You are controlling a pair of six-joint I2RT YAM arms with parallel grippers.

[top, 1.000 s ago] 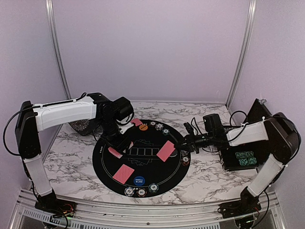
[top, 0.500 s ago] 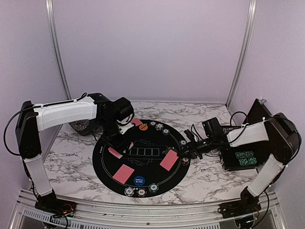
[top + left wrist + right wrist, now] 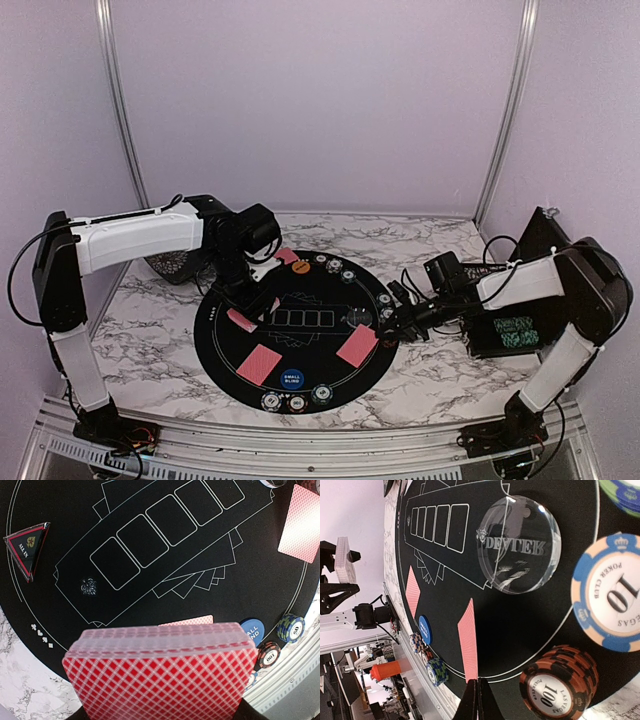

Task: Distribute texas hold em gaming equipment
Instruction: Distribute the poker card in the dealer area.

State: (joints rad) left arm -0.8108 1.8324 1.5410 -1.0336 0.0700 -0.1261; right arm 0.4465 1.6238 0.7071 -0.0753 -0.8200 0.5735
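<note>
My left gripper (image 3: 252, 292) is shut on a deck of red-backed playing cards (image 3: 160, 680) and holds it above the left side of the big round black mat (image 3: 300, 345). My right gripper (image 3: 479, 685) is shut on the end of a single red-backed card (image 3: 469, 640), low over the mat's right near part, also seen as the card (image 3: 357, 345) from above. Other red cards (image 3: 260, 363) lie face down on the mat. A clear dealer button (image 3: 520, 545), a blue button (image 3: 292, 379), an orange button (image 3: 300, 268) and a black triangular marker (image 3: 27, 545) rest on the mat.
Poker chips stand in small stacks at the mat's near edge (image 3: 297, 401), far edge (image 3: 335, 268) and right edge (image 3: 559, 685). The open black chip case (image 3: 510, 335) sits right of the mat under the right arm. Cables trail beside it.
My right gripper has carried its card from the mat's middle right down toward the near right edge. The left arm and its deck have not moved.
</note>
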